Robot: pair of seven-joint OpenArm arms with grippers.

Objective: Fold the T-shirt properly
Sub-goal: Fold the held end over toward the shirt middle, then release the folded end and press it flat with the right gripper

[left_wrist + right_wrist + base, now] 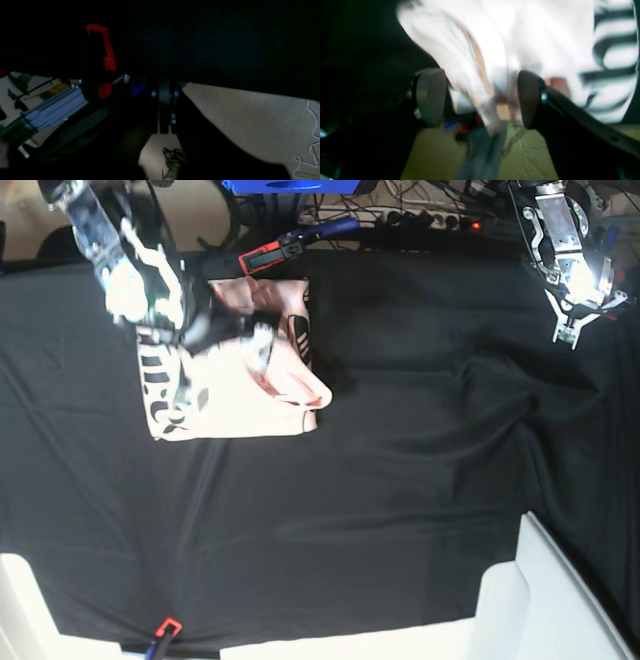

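While the right gripper point(480, 100) holds its pads spread over the folded pale pink cotton T-shirt with black lettering point(235, 370) near the black-clothed table's point(400, 480) far left corner, the left gripper point(568, 332), pressed together, hangs over the far right corner.

Dim, blurred wrist views (base sharper)

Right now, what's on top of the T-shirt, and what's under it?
The right gripper, jaws open, hangs over the folded T-shirt near its upper edge; whether it touches cannot be told. Beneath lies the black table cloth. Anything between the folded layers is hidden.
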